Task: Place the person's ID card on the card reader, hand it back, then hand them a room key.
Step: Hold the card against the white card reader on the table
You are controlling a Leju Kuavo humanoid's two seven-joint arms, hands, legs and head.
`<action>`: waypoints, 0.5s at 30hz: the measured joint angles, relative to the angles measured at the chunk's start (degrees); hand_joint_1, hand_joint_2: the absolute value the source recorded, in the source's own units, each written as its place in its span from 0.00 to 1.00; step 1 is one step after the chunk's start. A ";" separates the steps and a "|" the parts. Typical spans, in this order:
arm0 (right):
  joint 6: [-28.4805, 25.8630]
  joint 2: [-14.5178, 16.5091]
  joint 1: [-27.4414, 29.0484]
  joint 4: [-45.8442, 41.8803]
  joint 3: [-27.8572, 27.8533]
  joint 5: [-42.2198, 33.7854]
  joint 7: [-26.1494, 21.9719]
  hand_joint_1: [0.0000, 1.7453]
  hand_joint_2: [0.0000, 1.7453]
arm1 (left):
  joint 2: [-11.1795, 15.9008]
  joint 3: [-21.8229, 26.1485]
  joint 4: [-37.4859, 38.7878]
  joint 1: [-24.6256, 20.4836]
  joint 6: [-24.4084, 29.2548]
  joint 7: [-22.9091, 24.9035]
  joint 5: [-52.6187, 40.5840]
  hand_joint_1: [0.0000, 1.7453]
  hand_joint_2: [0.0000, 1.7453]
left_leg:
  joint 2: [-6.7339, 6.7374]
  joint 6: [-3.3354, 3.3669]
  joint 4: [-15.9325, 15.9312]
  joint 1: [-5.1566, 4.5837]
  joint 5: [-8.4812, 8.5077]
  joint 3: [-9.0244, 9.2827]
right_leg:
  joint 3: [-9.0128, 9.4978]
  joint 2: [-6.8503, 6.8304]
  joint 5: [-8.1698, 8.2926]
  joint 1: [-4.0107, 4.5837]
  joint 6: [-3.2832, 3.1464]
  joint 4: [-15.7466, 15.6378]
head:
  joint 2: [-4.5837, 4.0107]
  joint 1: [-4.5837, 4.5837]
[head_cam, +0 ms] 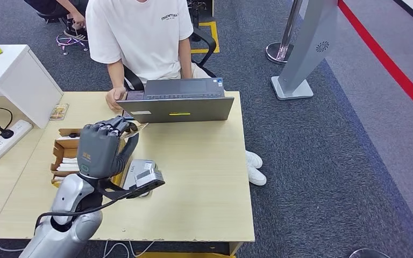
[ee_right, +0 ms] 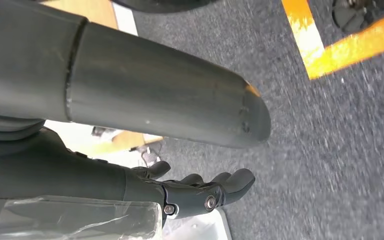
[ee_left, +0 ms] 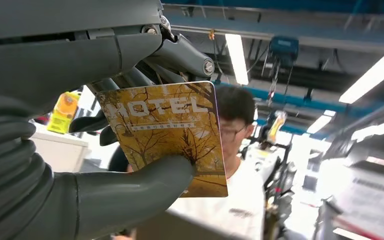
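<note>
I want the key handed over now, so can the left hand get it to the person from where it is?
Probably yes: the left hand holds the key card raised toward the person; the laptop sits beside that path.

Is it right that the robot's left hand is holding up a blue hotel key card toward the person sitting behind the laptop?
Not quite: the hotel key card is yellow and brown with an autumn tree print, not blue, as the left wrist view shows. The rest holds: the left hand pinches it and holds it up toward the person sitting behind the laptop.
</note>
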 joint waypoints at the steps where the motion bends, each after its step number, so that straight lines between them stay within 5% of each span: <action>1: 0.70 0.00 -0.01 0.00 -0.03 -0.22 -0.04 0.00 0.00 | 0.07 0.00 1.89 -0.67 -0.74 1.53 -1.33 1.00 1.00 | -0.01 0.02 0.00 -0.01 0.01 0.00 | 0.01 -0.02 0.01 0.00 0.01 -0.01 | 0.00 0.01; 7: 2.39 -0.02 -0.10 0.00 -0.19 -1.29 -0.50 0.00 0.00 | -1.32 0.02 16.39 -3.09 1.39 3.93 -5.29 1.00 1.00 | 0.10 0.06 0.01 -0.02 0.05 0.01 | 0.01 0.12 0.12 -0.01 0.11 -0.01 | 0.00 0.00; 15: 2.35 -0.02 -0.09 0.00 -0.49 -1.92 -0.67 0.00 0.00 | -1.49 0.02 19.61 0.92 1.86 3.68 -5.48 1.00 1.00 | 0.01 0.08 0.01 -0.01 0.03 -0.10 | -0.03 0.04 0.08 0.00 0.12 -0.08 | 0.00 0.07</action>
